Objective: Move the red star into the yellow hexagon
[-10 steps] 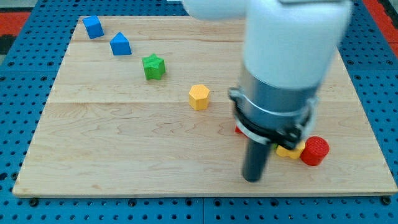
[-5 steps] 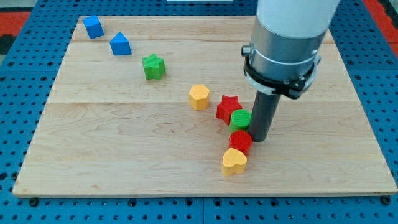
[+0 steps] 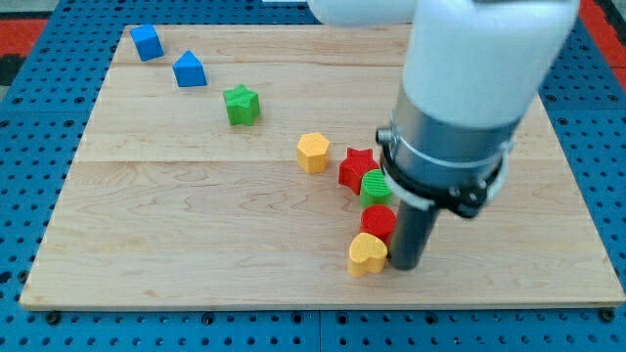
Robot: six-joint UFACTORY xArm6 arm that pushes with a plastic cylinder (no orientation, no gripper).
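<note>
Since the arm carries no claw, only a rod, nothing is spread, pressed or pinched. My tip (image 3: 404, 266) rests on the desk (image 3: 196, 215) touching or just beside the yellow heart-shaped block (image 3: 368, 253), below the red round block (image 3: 379, 221).

Red star (image 3: 357, 169): near the desk's middle, just right of the yellow hexagon (image 3: 313, 153), a narrow gap between them. Green round block (image 3: 377, 186) touches the star's lower right.

Handling, judged: small, light, rigid plastic piece; likely slides easily on smooth wood and may spin if pushed off-centre. No hold possible; push on its right side, toward the hexagon.

Also present: green star (image 3: 241, 105), two blue blocks (image 3: 147, 42) (image 3: 189, 69) at upper left.

No brands, labels or writing visible.
</note>
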